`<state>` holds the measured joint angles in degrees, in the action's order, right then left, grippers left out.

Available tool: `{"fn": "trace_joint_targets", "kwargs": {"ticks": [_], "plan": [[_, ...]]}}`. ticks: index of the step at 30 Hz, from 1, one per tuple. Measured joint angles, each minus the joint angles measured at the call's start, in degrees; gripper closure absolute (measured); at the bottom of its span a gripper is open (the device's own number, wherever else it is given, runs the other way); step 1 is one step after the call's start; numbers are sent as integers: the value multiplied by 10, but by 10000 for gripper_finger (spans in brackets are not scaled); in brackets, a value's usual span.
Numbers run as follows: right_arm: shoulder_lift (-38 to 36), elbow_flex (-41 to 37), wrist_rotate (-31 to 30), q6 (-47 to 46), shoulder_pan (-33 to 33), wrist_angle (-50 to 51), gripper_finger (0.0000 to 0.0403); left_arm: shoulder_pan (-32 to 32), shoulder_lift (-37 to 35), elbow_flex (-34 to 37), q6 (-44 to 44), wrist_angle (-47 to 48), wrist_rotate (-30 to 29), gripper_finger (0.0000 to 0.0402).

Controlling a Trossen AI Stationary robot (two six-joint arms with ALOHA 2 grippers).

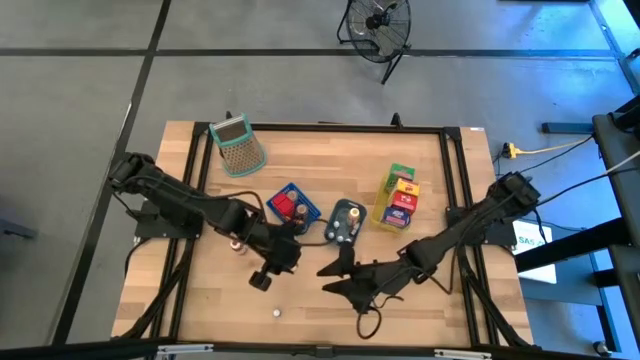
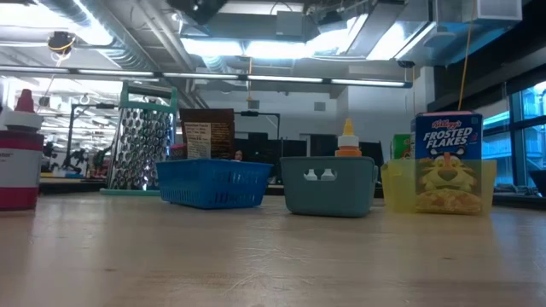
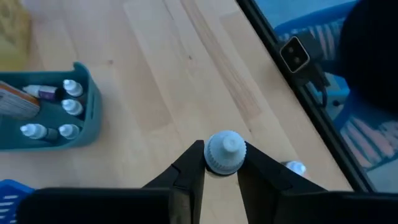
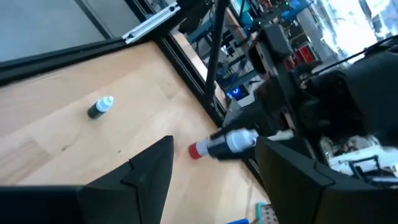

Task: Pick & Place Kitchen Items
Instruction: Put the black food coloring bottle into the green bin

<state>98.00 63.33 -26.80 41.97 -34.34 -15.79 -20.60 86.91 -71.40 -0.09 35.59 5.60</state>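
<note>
My left pincer [image 3: 221, 171] clamped a small white-capped bottle [image 3: 224, 152] near the bench's front edge; next, carry it to the teal plastic tray [image 3: 87, 118]. Right pincer [image 4: 214, 165] waited open.

- Left arm [image 1: 190, 208]: matte black jointed links, bulky housings at each joint.
- Right arm [image 1: 470, 225]: the same black build, black cable trailing beneath.
- Left gripper [image 3: 222, 177]: two dark, wedge-shaped fingers [image 3: 186, 177].

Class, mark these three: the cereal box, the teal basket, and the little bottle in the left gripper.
Cereal box [image 2: 449, 162], low view, front face.
Teal basket [image 2: 328, 188], low view, front wall.
Little bottle [image 3: 224, 151], left wrist view, white cap.
</note>
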Motion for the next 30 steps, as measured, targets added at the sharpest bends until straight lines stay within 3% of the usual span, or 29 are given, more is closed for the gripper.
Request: {"fn": "trace_joint_targets", "kwargs": {"ticks": [9,12,16,30], "plan": [[37,90,7,-110,38,124,174,27,36,0,-15,-23,76,327],[48,108,47,-136,57,158,174,28,40,0,-18,-28,85,327],[61,113,92,-141,71,153,174,35,40,0,-14,-34,85,327],[68,114,96,-109,85,143,174,54,51,0,-5,-43,96,327]]}}
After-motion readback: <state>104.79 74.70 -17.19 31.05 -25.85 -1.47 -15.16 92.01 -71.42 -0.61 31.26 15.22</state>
